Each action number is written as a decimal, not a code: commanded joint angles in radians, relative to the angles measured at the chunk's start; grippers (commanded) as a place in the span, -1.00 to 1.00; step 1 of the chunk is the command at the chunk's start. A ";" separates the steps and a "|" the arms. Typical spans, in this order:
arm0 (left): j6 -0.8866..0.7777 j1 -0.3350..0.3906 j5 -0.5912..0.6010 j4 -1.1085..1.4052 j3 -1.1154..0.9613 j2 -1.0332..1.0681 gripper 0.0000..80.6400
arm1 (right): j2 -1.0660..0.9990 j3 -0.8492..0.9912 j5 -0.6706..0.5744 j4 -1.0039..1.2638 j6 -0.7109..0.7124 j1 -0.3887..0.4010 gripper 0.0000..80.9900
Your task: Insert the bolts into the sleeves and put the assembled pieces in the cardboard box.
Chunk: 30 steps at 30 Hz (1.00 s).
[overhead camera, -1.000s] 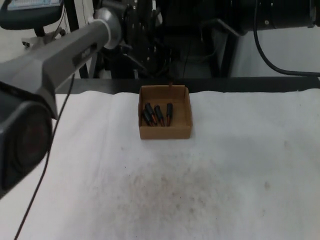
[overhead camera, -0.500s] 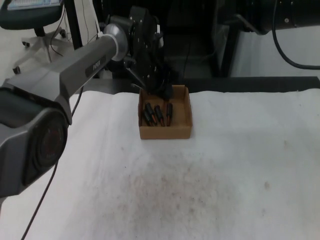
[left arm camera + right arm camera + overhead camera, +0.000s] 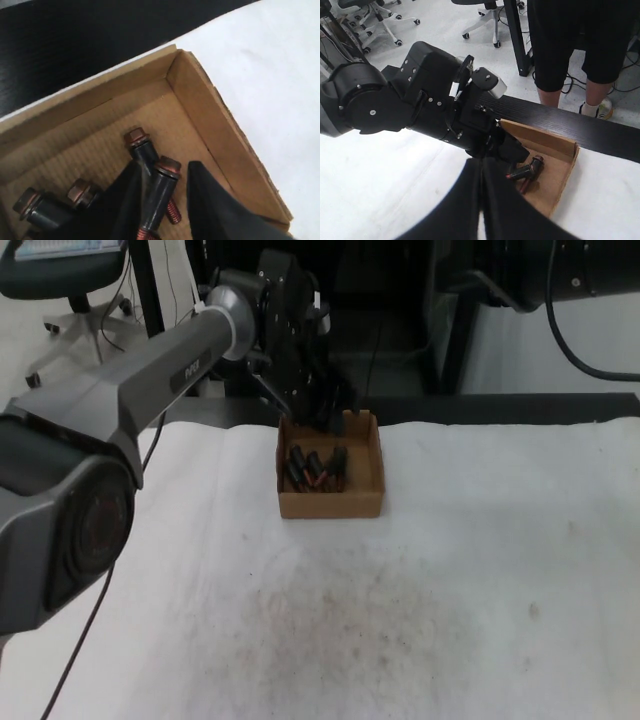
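Several assembled pieces [image 3: 313, 468] in cardboard box [image 3: 330, 506]; left gripper [image 3: 165, 169] spread above; right gripper [image 3: 481, 165] closed

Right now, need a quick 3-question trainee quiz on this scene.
1. True or false: the assembled pieces lie inside the cardboard box.
2. The right pincer is: A open, B shut, C holding the cardboard box.
3. Fill in: the left pincer hangs over the cardboard box with its fingers ___.
Key: 1 true; 2 B; 3 open.
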<state>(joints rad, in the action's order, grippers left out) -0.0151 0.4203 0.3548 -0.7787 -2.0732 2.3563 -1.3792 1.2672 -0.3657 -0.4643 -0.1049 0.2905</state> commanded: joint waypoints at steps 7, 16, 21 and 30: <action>-0.069 -0.001 -0.095 -0.014 -0.012 -0.054 -0.72 | 0.016 0.005 0.043 -0.040 0.001 -0.008 -0.98; 0.150 -0.002 -0.309 -0.153 -0.004 -0.245 -0.99 | 0.018 -0.010 0.135 -0.219 0.057 -0.119 -0.98; 0.173 -0.002 -0.309 -0.199 0.097 -0.385 -0.99 | 0.038 -0.137 0.135 -0.244 0.076 -0.239 -0.98; 0.117 -0.002 -0.311 0.024 0.697 -0.811 -0.99 | 0.246 -0.509 0.126 -0.250 0.176 -0.351 -0.98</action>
<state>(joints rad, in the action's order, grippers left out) 0.1392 0.4203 0.0579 -0.8582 -1.5805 1.7003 -1.1997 0.8102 -0.2316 -0.7177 0.0327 -0.0577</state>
